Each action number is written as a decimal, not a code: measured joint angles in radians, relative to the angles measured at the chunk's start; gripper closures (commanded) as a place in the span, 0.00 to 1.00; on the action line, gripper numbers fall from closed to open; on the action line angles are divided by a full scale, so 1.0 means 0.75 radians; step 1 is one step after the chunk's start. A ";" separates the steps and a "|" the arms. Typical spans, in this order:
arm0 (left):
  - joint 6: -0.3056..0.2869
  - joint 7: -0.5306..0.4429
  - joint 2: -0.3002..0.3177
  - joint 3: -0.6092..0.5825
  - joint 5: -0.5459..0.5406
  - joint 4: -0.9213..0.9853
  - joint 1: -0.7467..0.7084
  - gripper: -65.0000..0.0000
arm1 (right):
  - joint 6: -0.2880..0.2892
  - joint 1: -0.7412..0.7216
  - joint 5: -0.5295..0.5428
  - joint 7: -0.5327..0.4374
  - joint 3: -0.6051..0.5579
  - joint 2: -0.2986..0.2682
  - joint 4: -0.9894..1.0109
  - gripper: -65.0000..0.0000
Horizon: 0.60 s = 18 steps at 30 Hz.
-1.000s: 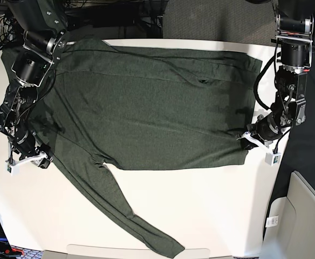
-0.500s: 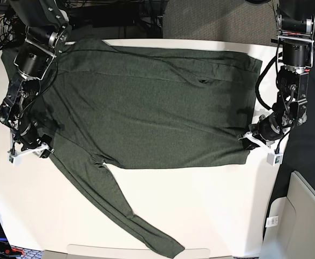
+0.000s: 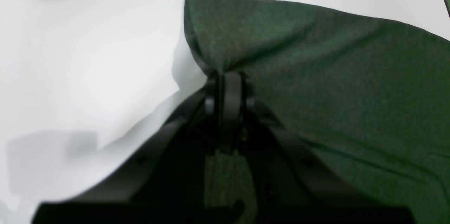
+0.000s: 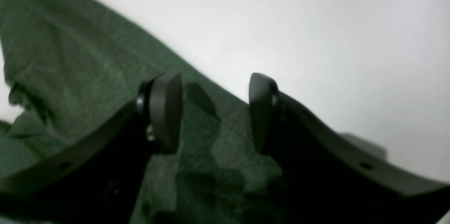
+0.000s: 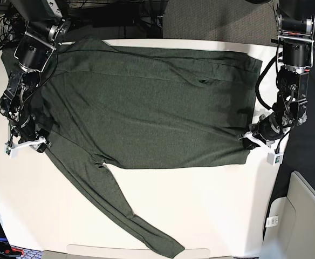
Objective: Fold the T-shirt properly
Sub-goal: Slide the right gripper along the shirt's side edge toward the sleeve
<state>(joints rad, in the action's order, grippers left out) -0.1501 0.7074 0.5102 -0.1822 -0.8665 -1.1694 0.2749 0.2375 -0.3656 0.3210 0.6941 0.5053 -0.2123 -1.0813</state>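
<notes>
The dark olive-green T-shirt (image 5: pixel 146 108) lies spread flat across the white table (image 5: pixel 211 205), with one long sleeve (image 5: pixel 120 208) trailing toward the front edge. In the base view my left gripper (image 5: pixel 249 141) sits at the shirt's front right corner, shut on the hem. The left wrist view shows its jaws (image 3: pixel 226 80) pinching the fabric (image 3: pixel 334 76), which is lifted into a peak. My right gripper (image 5: pixel 25 144) is open at the shirt's left edge. In the right wrist view its fingertips (image 4: pixel 216 111) stand wide apart above the fabric's border (image 4: pixel 70 58).
A grey bin (image 5: pixel 303 221) stands off the table at the lower right. Cables and dark equipment (image 5: pixel 120 16) crowd the back edge. The table's right edge runs just beyond my left gripper.
My right gripper has moved back along the shirt's left edge, away from the table's front, staying open. The left gripper has kept its hold and place.
</notes>
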 measured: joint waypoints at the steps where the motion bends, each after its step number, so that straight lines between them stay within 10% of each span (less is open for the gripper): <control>1: -0.001 0.000 0.000 0.000 0.000 0.000 0.000 1.00 | -0.011 -0.002 0.002 -0.009 0.000 -0.001 0.010 0.52; 10: 0.000 0.000 0.000 0.000 0.000 0.000 -0.001 1.00 | -0.023 -0.019 0.019 -0.046 -0.002 -0.004 0.066 0.85; 18: 0.000 0.000 0.000 0.000 0.001 0.000 -0.001 1.00 | -0.023 -0.053 0.019 0.056 -0.006 0.019 0.063 0.87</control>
<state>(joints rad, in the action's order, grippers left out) -0.1501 0.7074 0.5102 -0.1822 -0.8661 -1.1694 0.2745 0.2203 -0.4057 0.3355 0.7361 0.5011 -0.1978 -1.0344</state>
